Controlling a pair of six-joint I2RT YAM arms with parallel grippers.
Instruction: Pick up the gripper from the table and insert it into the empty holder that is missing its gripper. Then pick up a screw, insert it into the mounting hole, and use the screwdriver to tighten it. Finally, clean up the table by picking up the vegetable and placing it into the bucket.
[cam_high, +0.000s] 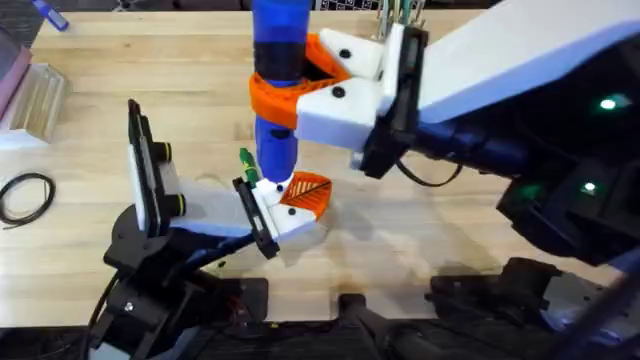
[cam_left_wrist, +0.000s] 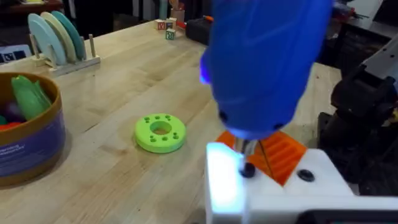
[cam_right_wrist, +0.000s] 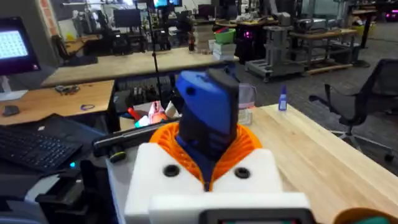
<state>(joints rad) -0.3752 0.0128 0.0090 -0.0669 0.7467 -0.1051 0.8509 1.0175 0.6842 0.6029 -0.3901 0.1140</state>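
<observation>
1. The right gripper (cam_high: 345, 85) is clamped around the screwdriver (cam_high: 277, 75), its white fingers with orange pads pressing the blue body from both sides; the right wrist view shows the same hold (cam_right_wrist: 208, 140).
2. The screwdriver stands upright over the middle of the table (cam_high: 480, 250), tip down.
3. In the left wrist view the screwdriver (cam_left_wrist: 264, 62) has its metal bit resting on a dark screw (cam_left_wrist: 247, 170) on top of the white holder (cam_left_wrist: 273, 186).
4. The orange gripper (cam_high: 308, 193) sits in that holder (cam_high: 285, 215), just beside the screwdriver's tip; its ribbed face shows in the left wrist view (cam_left_wrist: 283, 152).
5. The left gripper (cam_high: 155, 180) stands near the table's front edge, left of the holder; its fingers are together.
6. The bucket (cam_left_wrist: 34, 146) sits on the table, and the green vegetable (cam_left_wrist: 28, 96) lies inside it along with something red.
7. A bright green disc (cam_left_wrist: 160, 132) with holes lies flat on the wood between the bucket and the holder.
8. A rack of pale plates (cam_left_wrist: 59, 37) stands farther back on the table.
</observation>
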